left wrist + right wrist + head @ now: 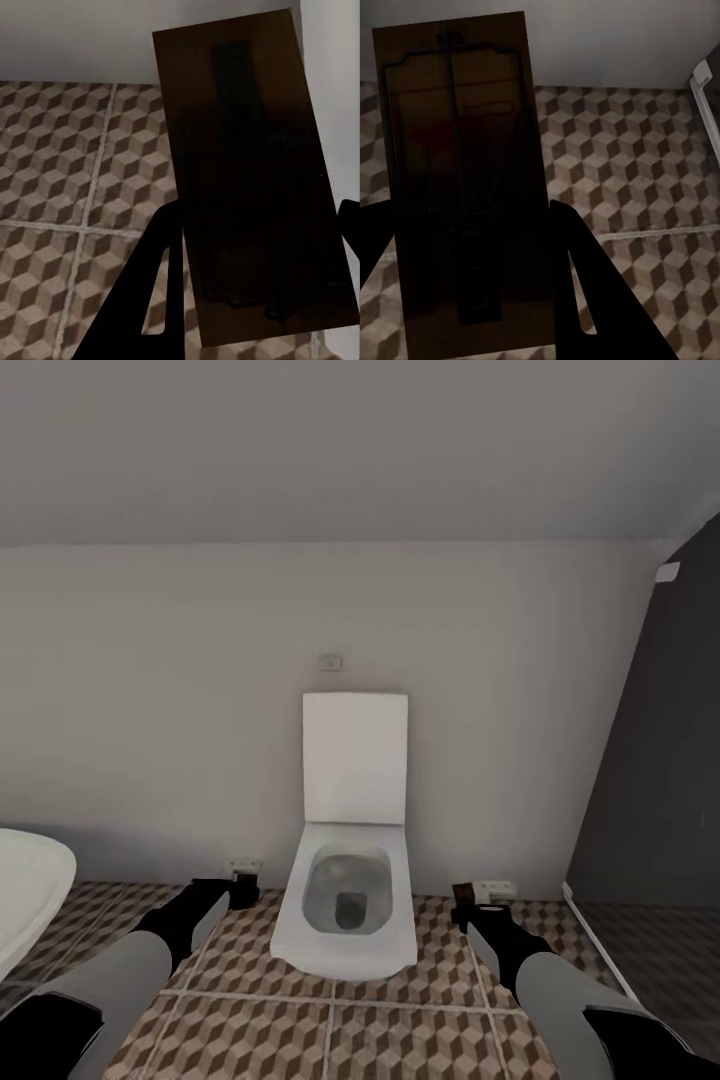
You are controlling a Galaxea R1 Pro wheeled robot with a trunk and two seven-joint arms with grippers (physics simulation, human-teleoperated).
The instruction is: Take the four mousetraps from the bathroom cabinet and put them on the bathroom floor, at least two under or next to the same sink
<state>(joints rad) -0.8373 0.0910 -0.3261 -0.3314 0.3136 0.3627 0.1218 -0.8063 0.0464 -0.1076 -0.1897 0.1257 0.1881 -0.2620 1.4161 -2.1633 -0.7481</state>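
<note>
Both arms reach forward and low, one on each side of the white toilet (348, 920), which sits against the back wall with its lid up. The left gripper (240, 890) hangs just off the toilet's left side, close to the wall, and the right gripper (462, 908) mirrors it on the toilet's right.

Each one has a mousetrap clamped between its fingers. In the left wrist view the left mousetrap (251, 180) is a dark brown board held tilted above the bathroom floor (67, 195), with a black finger (161, 285) pressed along its edge. The right mousetrap (461, 180) shows its wire frame clearly, pinched the same way by a finger (577, 285).

So that's two mousetraps counted, one per gripper, both off the tiles. One toilet. A curved white washbasin (25, 890) edge sits well left of the toilet, and a dark panel (660, 760) stands off to its right.
</note>
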